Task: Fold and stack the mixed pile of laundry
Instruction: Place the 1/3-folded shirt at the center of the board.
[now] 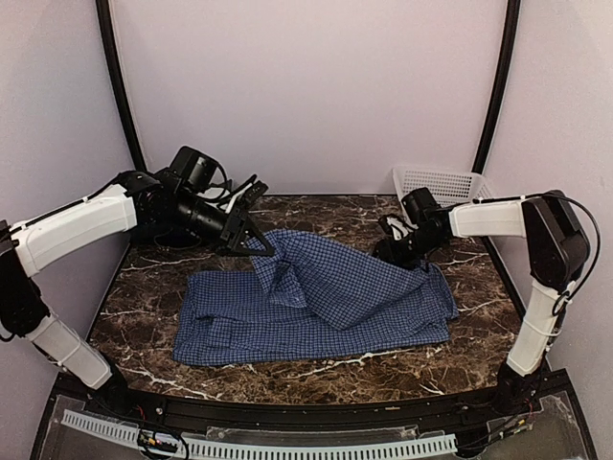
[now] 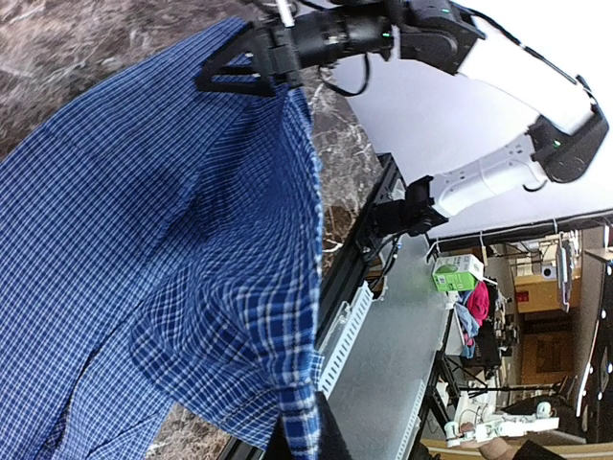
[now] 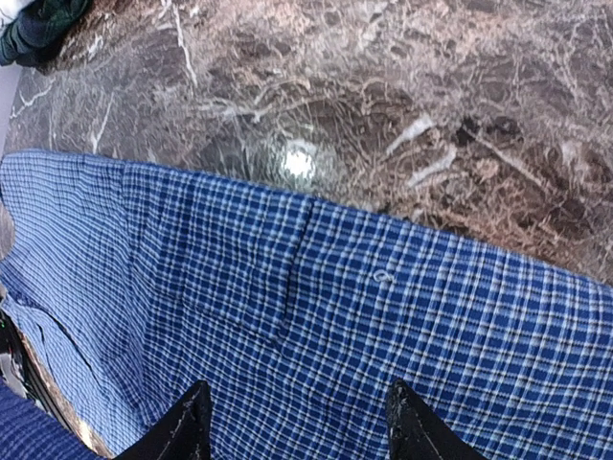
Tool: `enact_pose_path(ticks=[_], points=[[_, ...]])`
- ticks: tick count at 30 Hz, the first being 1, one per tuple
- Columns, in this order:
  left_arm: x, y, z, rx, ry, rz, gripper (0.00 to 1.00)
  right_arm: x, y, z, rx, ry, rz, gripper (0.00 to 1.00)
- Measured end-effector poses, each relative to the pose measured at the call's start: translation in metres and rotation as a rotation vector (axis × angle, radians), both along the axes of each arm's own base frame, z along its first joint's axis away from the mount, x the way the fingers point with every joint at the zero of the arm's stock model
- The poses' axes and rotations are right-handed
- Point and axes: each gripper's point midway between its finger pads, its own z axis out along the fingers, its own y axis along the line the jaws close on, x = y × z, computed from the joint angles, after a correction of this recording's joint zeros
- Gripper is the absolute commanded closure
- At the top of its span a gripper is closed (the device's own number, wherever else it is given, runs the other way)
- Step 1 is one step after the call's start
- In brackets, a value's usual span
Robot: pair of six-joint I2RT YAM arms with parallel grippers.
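Lying spread on the marble table [image 1: 144, 287], the check shirt [image 1: 335, 297] is pinched at one raised fold by the left gripper [image 1: 251, 237], the cloth hanging below its fingers. The right gripper [image 3: 297, 385] stands released over the shirt; a dark green garment [image 3: 38, 24] is cut off at the frame corner.

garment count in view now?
2 for certain. Blue checked shirt spread on the table; dark green garment bunched at the top-left corner of the right wrist view, mostly cropped. White cloth beside it may be a third.
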Motion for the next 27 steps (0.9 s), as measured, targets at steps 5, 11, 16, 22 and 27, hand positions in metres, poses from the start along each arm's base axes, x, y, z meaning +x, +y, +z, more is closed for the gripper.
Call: enact_pose_path(ticks=[5, 11, 16, 22, 27], points=[[0.016, 0.011, -0.051, 0.077, 0.127, 0.055, 1.0, -0.006, -0.003, -0.005, -0.019, 0.016, 0.01, 0.41], [0.024, 0.029, -0.113, 0.181, 0.271, 0.125, 1.0, -0.006, -0.008, -0.001, -0.039, 0.003, 0.006, 0.38], [0.044, 0.049, -0.14, 0.224, 0.312, 0.207, 0.99, -0.006, -0.012, 0.011, -0.053, -0.029, 0.003, 0.35], [0.057, 0.068, -0.174, 0.312, 0.34, 0.28, 0.7, -0.009, -0.013, 0.037, -0.033, -0.066, 0.006, 0.34], [0.071, 0.088, -0.183, 0.41, 0.269, 0.368, 0.43, -0.011, -0.011, 0.063, 0.004, -0.112, 0.014, 0.34]])
